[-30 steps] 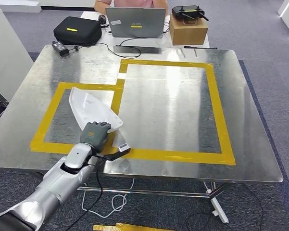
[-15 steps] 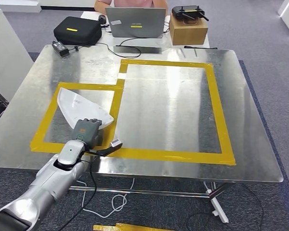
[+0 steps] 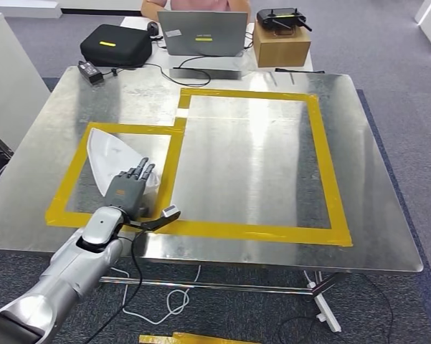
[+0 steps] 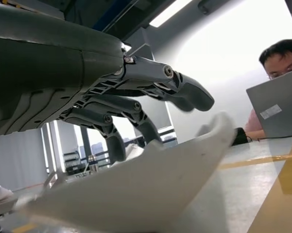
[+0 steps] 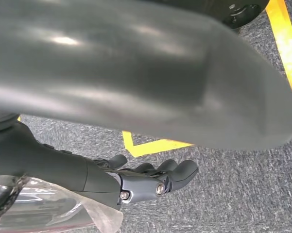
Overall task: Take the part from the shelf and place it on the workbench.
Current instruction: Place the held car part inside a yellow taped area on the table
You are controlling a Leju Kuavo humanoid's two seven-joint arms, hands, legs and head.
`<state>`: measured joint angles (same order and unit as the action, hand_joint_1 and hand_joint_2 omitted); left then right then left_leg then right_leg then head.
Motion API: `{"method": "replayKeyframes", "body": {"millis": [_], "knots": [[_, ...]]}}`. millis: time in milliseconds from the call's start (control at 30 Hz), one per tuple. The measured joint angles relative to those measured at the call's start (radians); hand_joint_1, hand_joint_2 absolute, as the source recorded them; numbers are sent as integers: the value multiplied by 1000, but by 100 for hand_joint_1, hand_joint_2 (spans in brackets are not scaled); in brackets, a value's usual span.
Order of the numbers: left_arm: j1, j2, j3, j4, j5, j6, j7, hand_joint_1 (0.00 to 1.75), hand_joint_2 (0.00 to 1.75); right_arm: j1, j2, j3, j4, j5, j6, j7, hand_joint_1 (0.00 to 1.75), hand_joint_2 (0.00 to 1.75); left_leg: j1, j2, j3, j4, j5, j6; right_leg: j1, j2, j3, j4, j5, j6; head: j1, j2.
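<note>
White part (image 3: 107, 158) lying on the metal bench (image 3: 245, 154) inside the smaller yellow-taped square; left hand (image 3: 128, 188) above it, fingers straightened, holding nothing; right hand (image 5: 151, 179) hanging, empty, fingers loosely extended.

workbench (image 3: 245, 158): I see brushed, reflective metal
part (image 3: 107, 154): smooth white plastic
tape (image 3: 326, 165): matt yellow
floor (image 3: 396, 64): rough grey carpet

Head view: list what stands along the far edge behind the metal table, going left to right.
Black carrying case → laptop → cardboard box with a black device on top. The power adapter and mouse are left out, since their places overlap the others.
</note>
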<state>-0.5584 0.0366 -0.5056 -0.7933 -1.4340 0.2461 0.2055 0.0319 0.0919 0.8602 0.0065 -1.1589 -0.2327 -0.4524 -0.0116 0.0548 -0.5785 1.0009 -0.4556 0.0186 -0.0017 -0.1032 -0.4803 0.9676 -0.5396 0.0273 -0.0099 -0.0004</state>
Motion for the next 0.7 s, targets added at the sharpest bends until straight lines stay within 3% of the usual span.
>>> {"method": "replayKeyframes", "body": {"millis": [33, 533, 667, 700], "knots": [[0, 0, 1, -2, 5, 1, -6, 0, 0, 0, 0, 0, 0, 0, 0, 0, 0, 0, 0, 0, 0, 0, 0, 0, 0, 0, 0, 0, 0, 0, 0, 0], [21, -6, 6, -16, 46, 28, -62, 0, 0, 2, -6, 0, 0, 2, -9, 18, 0, 0, 0, 0, 0, 0, 0, 0, 0, 0, 0, 0, 0, 0, 0, 0], [26, -4, 7, -16, 46, 45, -62, 0, 0, 3, -7, 0, 0, 3, -12, 28, 0, 0, -5, -4, -2, 1, 0, 17, -3, -8, 3, -5, 6, 13, -1, 0], [27, -4, 8, -15, 45, 49, -62, 0, 0, 3, -7, 0, 0, 3, -12, 29, 0, 0, -2, -5, 1, -7, 5, 20, -3, 1, 2, -3, 1, 16, 0, 0]]}}
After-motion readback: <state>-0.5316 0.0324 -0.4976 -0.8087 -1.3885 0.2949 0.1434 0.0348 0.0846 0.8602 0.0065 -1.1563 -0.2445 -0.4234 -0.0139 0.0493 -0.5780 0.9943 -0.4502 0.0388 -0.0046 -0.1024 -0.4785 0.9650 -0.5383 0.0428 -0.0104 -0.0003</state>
